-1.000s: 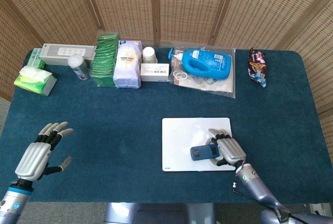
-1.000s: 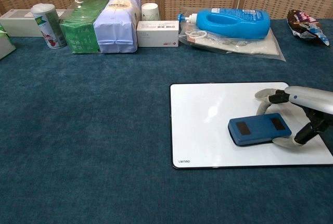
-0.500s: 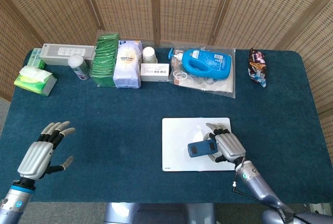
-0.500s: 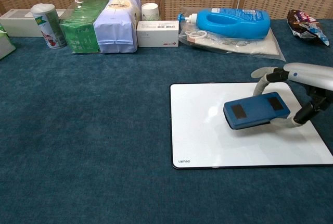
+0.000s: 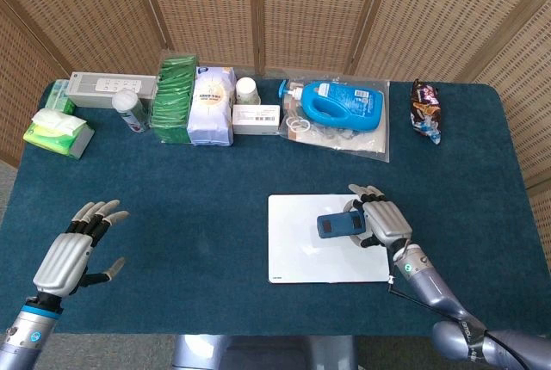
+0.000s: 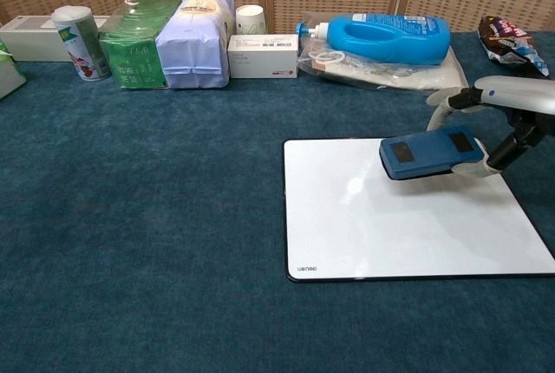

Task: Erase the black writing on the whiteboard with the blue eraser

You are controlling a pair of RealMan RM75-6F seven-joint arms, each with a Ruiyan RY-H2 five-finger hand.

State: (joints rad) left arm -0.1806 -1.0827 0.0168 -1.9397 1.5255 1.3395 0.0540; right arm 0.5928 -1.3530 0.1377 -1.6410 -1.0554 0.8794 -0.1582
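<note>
Head view first: we see our right hand (image 5: 381,222) gripping the flat, rounded blue eraser (image 5: 338,225) over the far right part of the glossy white whiteboard (image 5: 301,254), while our left hand (image 5: 73,248) hovers with fingers spread and empty above the napped blue table (image 5: 207,198). Chest view leaves out that left hand but shows us two dark patches on the eraser's top, its body tilted over a board surface that looks clean.

Back row on tabletop (image 5: 198,181): blue detergent bottle (image 5: 339,102), green tea packs (image 5: 173,96), white bag (image 5: 212,105), tissue pack (image 5: 57,132), snack bag (image 5: 425,110).
</note>
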